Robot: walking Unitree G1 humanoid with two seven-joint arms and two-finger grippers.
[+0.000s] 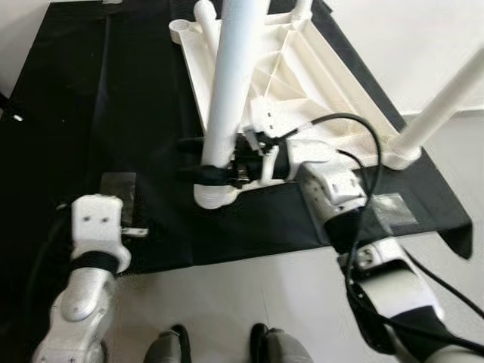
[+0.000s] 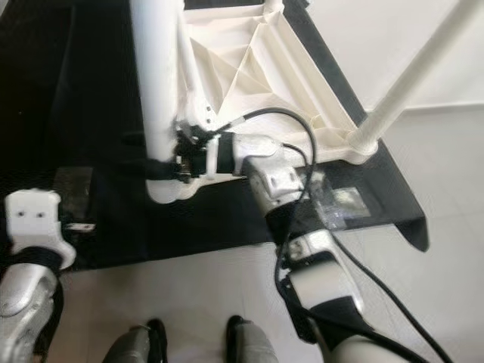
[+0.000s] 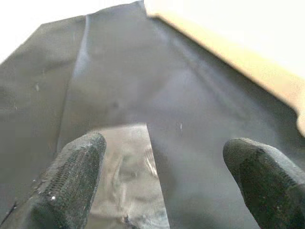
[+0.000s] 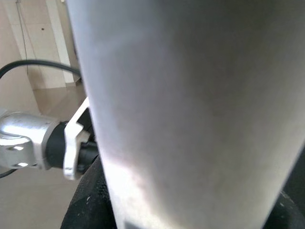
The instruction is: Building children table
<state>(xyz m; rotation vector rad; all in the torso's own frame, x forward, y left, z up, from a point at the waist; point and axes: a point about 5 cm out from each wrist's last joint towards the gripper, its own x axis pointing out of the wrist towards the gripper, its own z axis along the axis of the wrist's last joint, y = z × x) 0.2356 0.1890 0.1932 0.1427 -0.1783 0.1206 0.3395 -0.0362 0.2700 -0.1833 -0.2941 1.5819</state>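
Observation:
The white table top (image 1: 302,68) lies upside down on a black mat (image 1: 136,113). A white leg (image 1: 231,83) is held upright at the near corner socket (image 1: 215,195), not set in it. My right gripper (image 1: 219,170) is shut on this leg just above its lower end; the leg (image 4: 190,114) looms close in the right wrist view, with a black fingertip (image 4: 90,210) against it. Another leg (image 1: 446,94) stands in the right corner. My left gripper (image 3: 164,157) hangs open over the mat to the left, its fingertips (image 3: 78,162) wide apart with nothing between them.
Clear tape patches sit on the mat at left (image 1: 117,184) and at right (image 1: 393,206). A black cable (image 1: 363,151) loops over my right wrist. My feet (image 1: 170,344) stand on the pale floor (image 1: 249,287) at the mat's near edge. The table top's beige-looking rim lies on the mat.

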